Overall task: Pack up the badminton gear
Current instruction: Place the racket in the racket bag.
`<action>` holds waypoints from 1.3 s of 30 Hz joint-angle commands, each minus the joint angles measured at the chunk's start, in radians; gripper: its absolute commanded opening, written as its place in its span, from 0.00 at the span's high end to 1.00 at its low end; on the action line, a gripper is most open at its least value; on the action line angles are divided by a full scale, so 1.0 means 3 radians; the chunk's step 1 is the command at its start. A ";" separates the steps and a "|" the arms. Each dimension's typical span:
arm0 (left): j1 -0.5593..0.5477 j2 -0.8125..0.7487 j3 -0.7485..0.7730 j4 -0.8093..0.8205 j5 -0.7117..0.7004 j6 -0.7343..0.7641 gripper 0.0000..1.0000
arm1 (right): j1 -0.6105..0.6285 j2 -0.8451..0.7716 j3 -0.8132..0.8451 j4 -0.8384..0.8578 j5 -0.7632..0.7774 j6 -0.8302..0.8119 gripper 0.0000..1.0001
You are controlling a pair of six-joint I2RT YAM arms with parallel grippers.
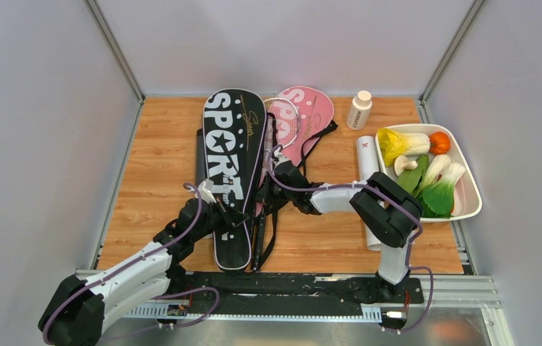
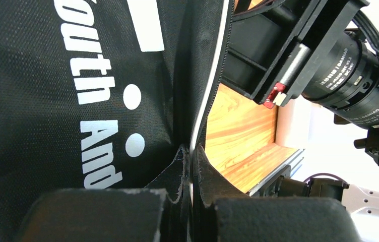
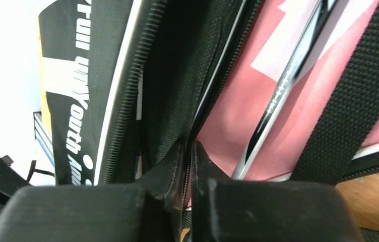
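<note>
The black bag lies lengthwise at the middle of the wooden surface. It carries "SPORT" in large white letters with a thin gold script beside them. Both wrist views catch smaller white print on it, "Youth And". Its zip edge stands open along the right side, but what it holds is hidden.

The left fingers are pressed together on the white-piped edge of this bag. The right fingers are pinched nearly shut on a fold of the bag's black fabric beside the zip teeth.

The pink bag lies just right of it, partly tucked under, with a white racket across it. A white tube lies further right.

"DAMIAO" reads on the right arm's motor. The small bottle has a label too small to read. The white tray holds toy vegetables.
</note>
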 commanded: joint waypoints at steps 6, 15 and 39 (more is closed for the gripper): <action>-0.0025 -0.0281 0.0659 -0.0776 -0.0172 0.0220 1.00 | 0.0067 -0.0801 0.0311 -0.0455 -0.0119 -0.0048 1.00; -0.0004 -0.0389 0.1253 -0.1673 -0.0517 0.0557 1.00 | 0.0411 -0.1324 0.0449 -0.0693 0.0402 0.0003 1.00; 0.0027 -0.0223 0.0865 -0.1363 -0.0503 0.0861 1.00 | 0.0050 -0.0848 0.0126 -0.0640 -0.0174 -0.0539 0.64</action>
